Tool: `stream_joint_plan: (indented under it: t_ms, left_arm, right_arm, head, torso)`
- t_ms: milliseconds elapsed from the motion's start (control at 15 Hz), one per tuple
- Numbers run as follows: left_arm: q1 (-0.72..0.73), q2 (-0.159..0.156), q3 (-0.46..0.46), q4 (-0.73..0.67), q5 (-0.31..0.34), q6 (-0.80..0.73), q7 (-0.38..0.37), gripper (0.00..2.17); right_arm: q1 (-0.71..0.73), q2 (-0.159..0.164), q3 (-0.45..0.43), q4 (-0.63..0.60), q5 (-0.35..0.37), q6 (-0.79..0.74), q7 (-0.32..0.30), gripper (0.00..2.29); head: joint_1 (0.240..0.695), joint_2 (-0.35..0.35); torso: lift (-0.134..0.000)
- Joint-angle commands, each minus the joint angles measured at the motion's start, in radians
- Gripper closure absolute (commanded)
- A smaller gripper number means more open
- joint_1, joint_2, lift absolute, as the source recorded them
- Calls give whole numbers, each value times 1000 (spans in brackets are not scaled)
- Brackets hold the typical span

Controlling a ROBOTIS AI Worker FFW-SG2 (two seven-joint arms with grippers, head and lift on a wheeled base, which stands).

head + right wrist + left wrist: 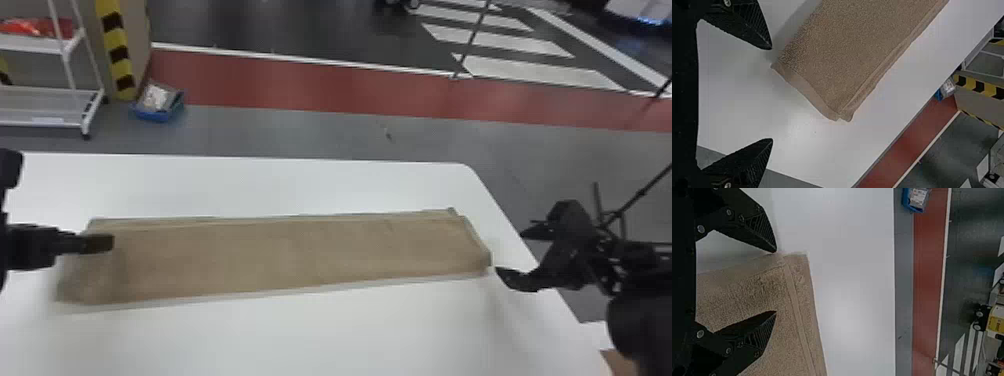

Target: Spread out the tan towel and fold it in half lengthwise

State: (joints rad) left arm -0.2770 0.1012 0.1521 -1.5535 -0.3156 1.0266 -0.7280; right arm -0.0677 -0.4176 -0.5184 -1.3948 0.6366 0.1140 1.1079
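Tan towel (280, 250), nubby, long folded strip, on smooth white table (300, 340), left end effector (107, 243) spread, right end effector (509, 252) spread

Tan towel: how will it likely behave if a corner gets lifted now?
The towel would likely hang floppy, since its edges wrinkle and curve softly. Its nubby pile suggests it won't be slippery. Its layers, slightly offset along the far edge, might slide apart if only one is caught.

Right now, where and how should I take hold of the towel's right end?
I'd pinch the near corner of the towel, coming from the right with the right hand: the towel lies flat in a long strip, and that corner sits closest to the open hand.
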Motion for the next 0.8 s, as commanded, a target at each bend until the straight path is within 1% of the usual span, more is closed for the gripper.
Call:
stream_joint_plan:
  t_ms: [0,67,333,467,733]
  left_arm:
    - [2,0,-5,4,-5,-12,-2,549]
    - [15,0,-3,-3,-5,-18,-2,640]
    - [48,-2,-6,-62,-5,-36,-7,640]
    - [64,-2,-14,-85,-5,-36,5,637]
    - [81,-2,-11,-103,-3,-55,10,630]
  right_arm:
    - [-4,-3,1,16,0,-7,-5,43]
    - [-4,-3,3,20,0,-10,-11,43]
    - [-11,-3,8,36,0,-20,-17,46]
    - [-11,-3,11,37,0,-20,-17,46]
    - [-11,-3,15,40,0,-20,-17,46]
  head:
    - [695,-260]
    - [695,-260]
    - [695,-265]
    - [695,-265]
    - [695,-264]
  torso:
    - [-118]
    - [-118]
    - [-118]
    - [-118]
    - [-118]
